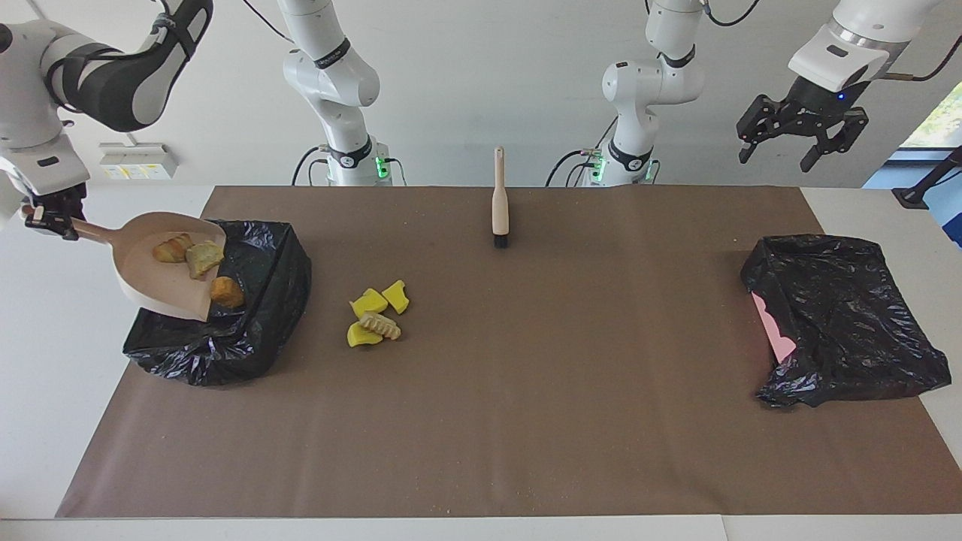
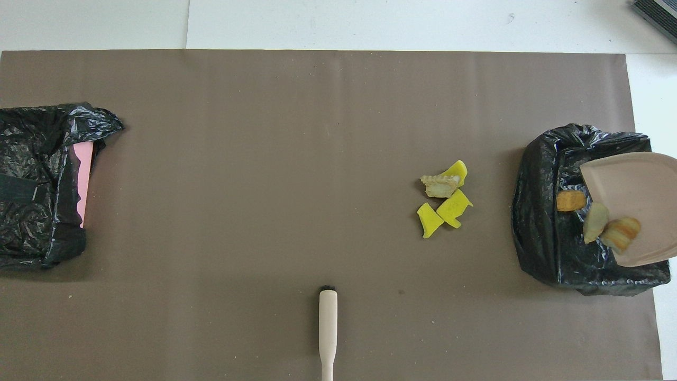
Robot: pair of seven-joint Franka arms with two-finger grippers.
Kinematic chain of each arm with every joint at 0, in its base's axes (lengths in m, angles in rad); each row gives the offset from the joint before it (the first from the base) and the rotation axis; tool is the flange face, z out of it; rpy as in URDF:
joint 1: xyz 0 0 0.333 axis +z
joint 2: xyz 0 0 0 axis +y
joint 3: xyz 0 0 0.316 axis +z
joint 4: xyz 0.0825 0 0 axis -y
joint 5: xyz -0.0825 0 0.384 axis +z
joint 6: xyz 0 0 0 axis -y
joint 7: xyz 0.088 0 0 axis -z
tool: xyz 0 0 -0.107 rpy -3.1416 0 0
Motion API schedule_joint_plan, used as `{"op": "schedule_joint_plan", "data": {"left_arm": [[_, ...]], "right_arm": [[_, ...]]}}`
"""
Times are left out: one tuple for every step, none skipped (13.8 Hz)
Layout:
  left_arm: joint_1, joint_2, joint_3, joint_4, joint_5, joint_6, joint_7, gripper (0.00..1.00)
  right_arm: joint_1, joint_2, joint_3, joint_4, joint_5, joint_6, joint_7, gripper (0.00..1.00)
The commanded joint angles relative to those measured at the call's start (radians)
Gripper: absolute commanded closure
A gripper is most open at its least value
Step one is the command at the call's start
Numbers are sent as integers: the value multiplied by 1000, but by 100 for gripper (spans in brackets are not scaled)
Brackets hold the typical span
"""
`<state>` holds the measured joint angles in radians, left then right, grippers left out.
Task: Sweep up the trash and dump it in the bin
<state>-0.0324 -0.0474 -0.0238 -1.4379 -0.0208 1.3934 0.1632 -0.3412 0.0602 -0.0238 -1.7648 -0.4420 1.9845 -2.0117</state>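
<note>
My right gripper (image 1: 51, 222) is shut on the handle of the beige dustpan (image 1: 161, 282), which is tilted lip-down over the black-bagged bin (image 1: 263, 300) at the right arm's end of the table. Three pieces of trash slide on the pan: two tan lumps (image 1: 171, 248) (image 1: 203, 257) and a brown one (image 1: 225, 291) at the lip. The overhead view shows the dustpan (image 2: 634, 201), the brown lump (image 2: 570, 200) over the bin (image 2: 539, 233), and a pile of trash (image 2: 444, 198) of yellow chunks and a ridged beige piece on the mat beside the bin. My left gripper (image 1: 775, 161) hangs open and waits.
A beige brush (image 1: 500, 207) lies on the brown mat close to the robots, midway between the arms. A second black bag (image 1: 842, 315) with a pink thing (image 1: 774, 330) showing in it sits at the left arm's end of the table.
</note>
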Motion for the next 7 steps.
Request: {"op": "schedule_joint_plan", "data": {"left_arm": [[14,-12,-8,-6,-10,-14,-11,0],[14,-12,-8,-6,-10,-14,-11,0],[14,-12,-8,-6,-8,-14,-11,0],[14,-12,-8,-6,-10,-14,-11,0],[14,-12,-8,-6,-10,-14,-11,0],[14,-12,-8,-6,-10,-14,-11,0],[14,-12,-8,-6,-10,-14,-11,0]], "right_arm": [[13,-30,7,-24,-84,33,-30,100],[14,-31,8,-15,-105,33,-28,100],[16,-36,11,-1,-116,28,-27,100],[18,-43,13,1,-124,25,-25,100],[34,-58,15,13,-133,13,-22,100],[47,-83,13,18,-148,2,-16,100],[48,-109,15,33,-152,-27,-4,100]]}}
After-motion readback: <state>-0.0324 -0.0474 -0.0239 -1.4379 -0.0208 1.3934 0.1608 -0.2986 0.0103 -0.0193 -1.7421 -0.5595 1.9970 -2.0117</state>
